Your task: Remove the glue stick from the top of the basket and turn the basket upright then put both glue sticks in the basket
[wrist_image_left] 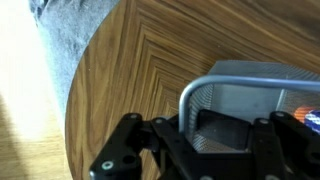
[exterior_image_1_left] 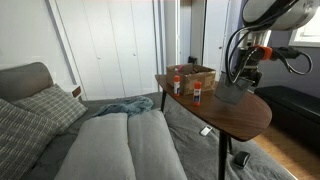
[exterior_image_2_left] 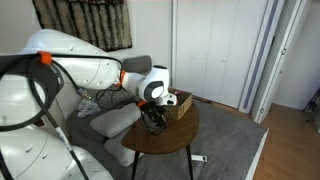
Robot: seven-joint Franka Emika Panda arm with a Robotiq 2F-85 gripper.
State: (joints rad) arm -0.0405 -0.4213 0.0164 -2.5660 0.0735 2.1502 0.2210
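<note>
Wrist view: the tool [wrist_image_left: 208, 132] is pinching the mesh wall of the basket [wrist_image_left: 255, 88] just below its rim, with the jaws pressed together and one pad sitting inside the open mouth. The basket is showing well in from the rounded edge of the counter [wrist_image_left: 130, 70]; whether it is resting there or hanging clear cannot be told. In an exterior view, a glue stick [exterior_image_1_left: 177, 86] and a second glue stick [exterior_image_1_left: 198, 93] are standing beside the cardboard box [exterior_image_1_left: 192, 73] at another edge, apart from the basket. Judged handling: the wire pot is looking light, thin-walled and springy, so a rim pinch is suiting it, though hard squeezing is risking a dent
</note>
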